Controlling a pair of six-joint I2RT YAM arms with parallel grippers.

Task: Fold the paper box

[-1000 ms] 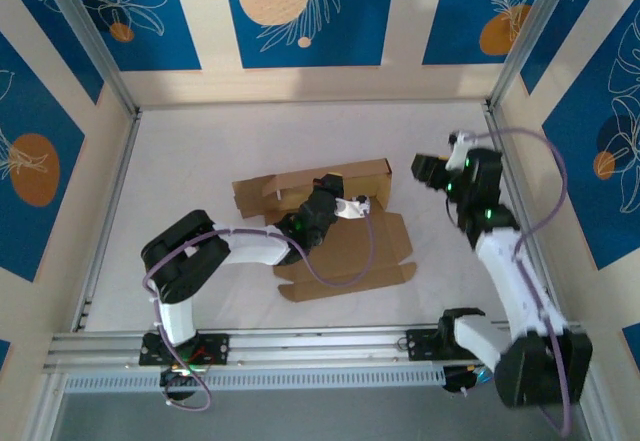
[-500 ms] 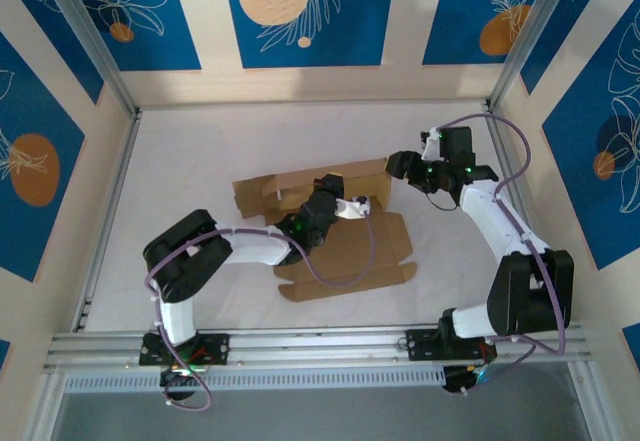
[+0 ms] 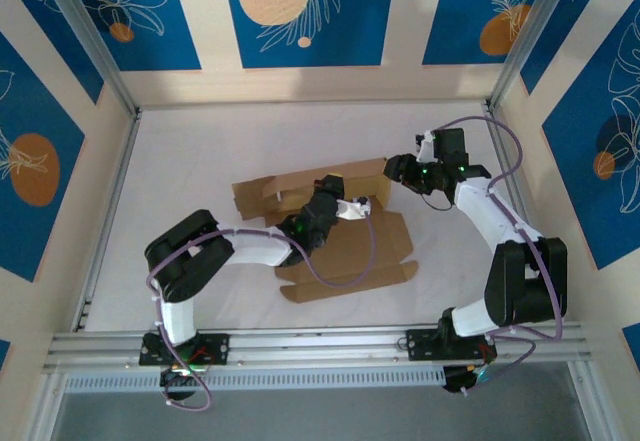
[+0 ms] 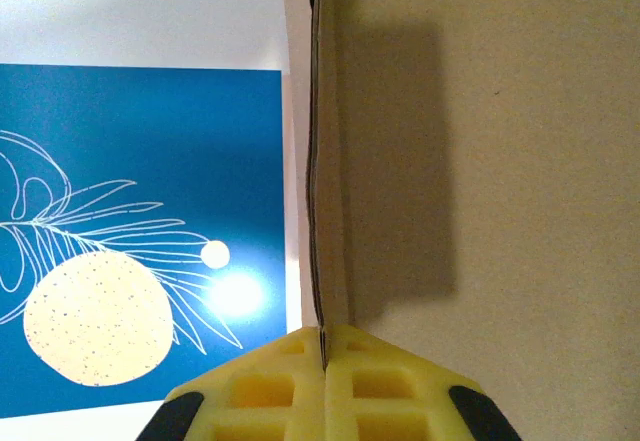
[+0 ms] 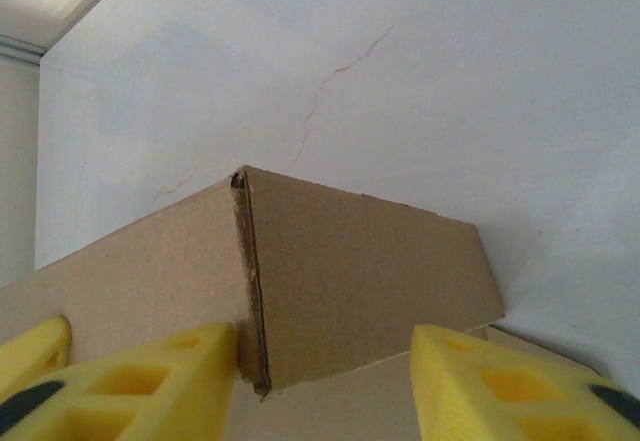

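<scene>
Roughly halfway, at a guess: box (image 3: 345, 251) mid-table, rear wall raised, front panel and tabs lying flat; ends and lid left to fold; left gripper (image 4: 322, 346) clenched on a standing wall edge; right gripper (image 5: 325, 356) released, straddling the right end corner without gripping; the left arm's own purple cable (image 3: 335, 279) hanging above the flat panel.
</scene>
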